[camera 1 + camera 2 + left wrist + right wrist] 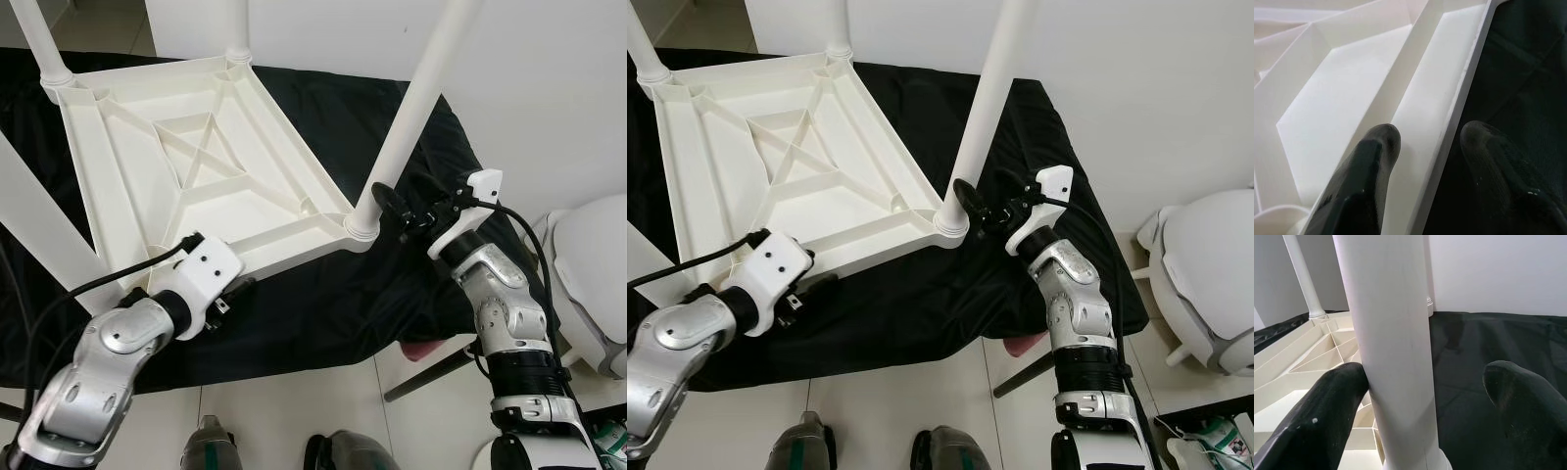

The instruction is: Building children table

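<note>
**Nearly built: legs standing in the upturned table top**

Upside down, the white table top (pixel 196 166) is lying on a black cloth (pixel 323 313) that is covering a low surface, with its ribbed underside facing up. As far as the frames show, legs are already standing in the corner sockets: one at the near right corner (pixel 416 108), one at the far right corner (pixel 235 24), one at the far left corner (pixel 39 39), and another white leg is crossing the left edge of the picture (pixel 34 211), though its socket is out of sight.

The right gripper (pixel 416 211) is sitting at the near right leg, just above the socket, its fingers spread wide with the leg between them; one finger (pixel 1327 406) is touching the leg, the other is standing apart. Judging by this, it is seating or checking that leg.

The left gripper (pixel 230 294) is straddling the near rim of the table top, fingers (pixel 1371 166) parted, one inside the rim and one over the cloth, not visibly clamping.

What is probably remaining: confirming the legs are firm and turning the table upright.
</note>
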Controlling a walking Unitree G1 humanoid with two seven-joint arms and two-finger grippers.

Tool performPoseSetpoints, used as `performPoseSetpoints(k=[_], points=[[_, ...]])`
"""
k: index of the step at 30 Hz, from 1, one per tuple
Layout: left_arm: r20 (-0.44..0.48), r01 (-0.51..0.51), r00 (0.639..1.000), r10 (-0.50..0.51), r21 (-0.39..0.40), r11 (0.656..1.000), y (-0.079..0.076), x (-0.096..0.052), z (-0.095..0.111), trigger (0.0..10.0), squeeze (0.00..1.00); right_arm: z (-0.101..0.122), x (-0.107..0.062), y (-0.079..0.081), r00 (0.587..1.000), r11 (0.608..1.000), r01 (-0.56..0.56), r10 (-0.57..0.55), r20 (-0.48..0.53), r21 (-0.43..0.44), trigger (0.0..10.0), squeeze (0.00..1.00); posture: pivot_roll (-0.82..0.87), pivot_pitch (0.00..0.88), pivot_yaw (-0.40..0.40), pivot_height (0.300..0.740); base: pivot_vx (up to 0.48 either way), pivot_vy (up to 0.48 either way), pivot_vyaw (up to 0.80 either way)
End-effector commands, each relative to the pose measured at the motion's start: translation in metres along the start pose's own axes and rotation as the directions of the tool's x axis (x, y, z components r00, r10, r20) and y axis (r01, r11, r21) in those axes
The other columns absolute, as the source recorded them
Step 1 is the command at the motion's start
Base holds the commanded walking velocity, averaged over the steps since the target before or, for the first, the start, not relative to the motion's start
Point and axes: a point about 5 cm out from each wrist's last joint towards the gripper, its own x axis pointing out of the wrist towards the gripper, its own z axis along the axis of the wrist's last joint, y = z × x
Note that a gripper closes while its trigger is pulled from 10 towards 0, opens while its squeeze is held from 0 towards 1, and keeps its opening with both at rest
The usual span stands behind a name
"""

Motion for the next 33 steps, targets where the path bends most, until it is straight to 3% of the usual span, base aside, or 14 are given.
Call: performPoseSetpoints(k=[1,6,9,15,17,21,33], points=[[-0.007,-0.004,1.000,0.004,-0.003,1.000,0.000,-0.003,0.000,10.0,0.00,-0.001,0.000,-0.002,1.000,1.000,-0.003,0.003,-0.014,-0.016,10.0,0.00,0.03,0.049,-0.100,0.740,0.000,0.000,0.00],[-0.028,-0.014,1.000,0.013,-0.014,1.000,0.001,-0.007,-0.003,10.0,0.00,-0.006,0.004,0.002,0.999,0.999,-0.028,0.028,-0.026,-0.025,10.0,0.00,0.03,0.049,-0.100,0.740,0.000,0.000,0.00],[-0.109,-0.064,0.992,0.062,-0.017,0.998,0.006,-0.009,-0.018,10.0,0.00,-0.009,0.018,0.009,0.997,0.997,-0.072,0.072,-0.027,-0.012,10.0,0.00,0.04,0.055,-0.107,0.740,0.000,0.000,0.00],[-0.133,-0.082,0.988,0.079,-0.014,0.997,0.010,-0.012,-0.021,10.0,0.00,-0.007,0.025,0.011,0.996,0.996,-0.089,0.089,-0.015,-0.014,10.0,0.00,0.04,0.056,-0.114,0.740,0.000,0.000,0.00],[-0.160,-0.137,0.978,0.133,-0.018,0.990,0.020,-0.015,-0.024,10.0,0.00,-0.006,0.031,0.011,0.995,0.995,-0.097,0.097,-0.010,-0.020,10.0,0.00,0.04,0.054,-0.117,0.740,0.000,0.000,0.00],[-0.172,-0.157,0.973,0.152,-0.013,0.988,0.025,-0.016,-0.025,10.0,0.00,-0.006,0.035,0.012,0.995,0.995,-0.099,0.099,-0.013,-0.024,10.0,0.00,0.04,0.054,-0.117,0.740,0.000,0.000,0.00],[-0.199,-0.160,0.967,0.159,0.013,0.987,0.032,-0.018,-0.027,10.0,0.00,-0.029,0.044,0.015,0.986,0.994,-0.099,0.091,-0.141,-0.045,10.0,0.00,0.04,0.052,-0.115,0.740,0.000,0.000,0.00]])
